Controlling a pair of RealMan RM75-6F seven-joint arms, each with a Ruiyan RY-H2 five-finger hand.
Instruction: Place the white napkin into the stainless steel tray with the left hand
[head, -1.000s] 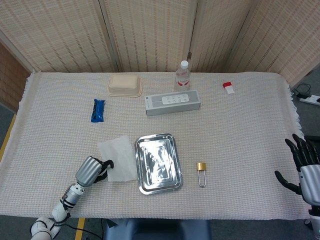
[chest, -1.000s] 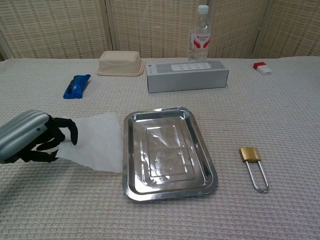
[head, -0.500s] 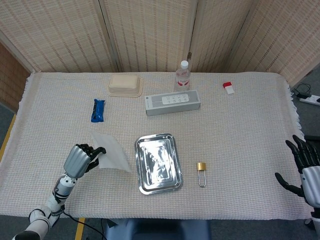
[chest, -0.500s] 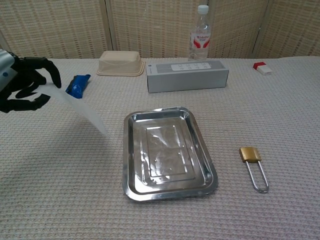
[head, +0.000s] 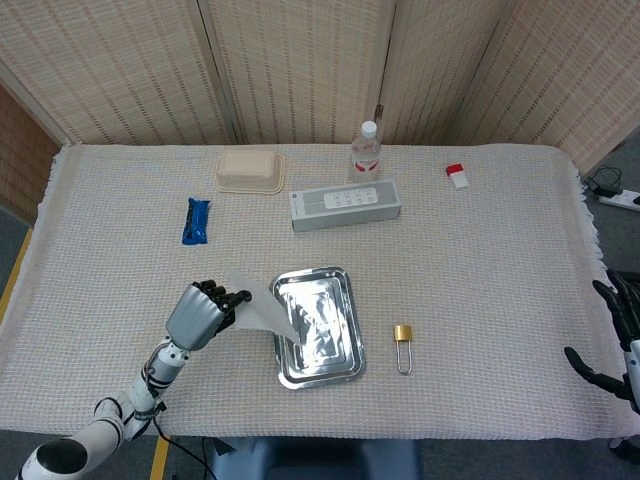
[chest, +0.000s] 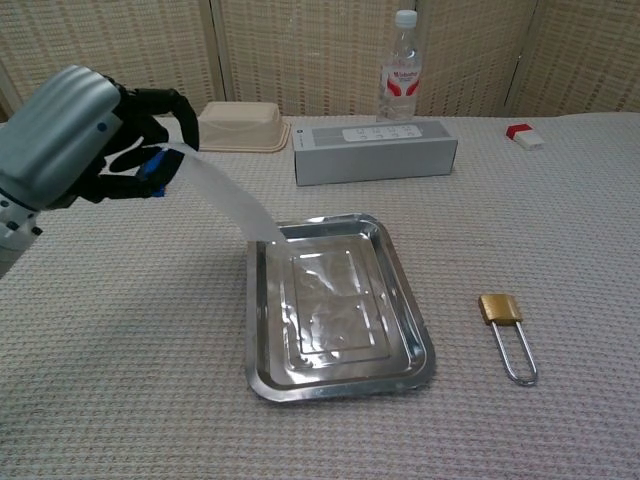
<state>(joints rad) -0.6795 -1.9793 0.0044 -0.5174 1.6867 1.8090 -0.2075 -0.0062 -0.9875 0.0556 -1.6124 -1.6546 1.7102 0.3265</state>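
My left hand (head: 203, 313) (chest: 85, 140) is raised above the table, left of the stainless steel tray (head: 343, 369) (chest: 400, 290). It pinches one edge of the white napkin (head: 262, 310) (chest: 228, 201). The napkin hangs down slantwise to the right, and its lower corner reaches over the tray's left rim. The tray lies flat at the table's middle front, with only reflections inside it. My right hand (head: 620, 340) shows at the far right edge of the head view, fingers spread and holding nothing.
A brass padlock (head: 403, 342) (chest: 507, 325) lies right of the tray. Behind it stand a grey box (head: 345, 205) (chest: 375, 151), a water bottle (head: 366, 153) (chest: 400, 68) and a beige container (head: 249, 170) (chest: 241, 126). A blue packet (head: 196, 220) lies at left, a red-white eraser (head: 457, 175) (chest: 523, 136) far right.
My left hand lifted the napkin off the table, then carried it right toward the tray. The napkin's lower corner now hangs over the tray's left rim. The right hand stayed at about the same height.
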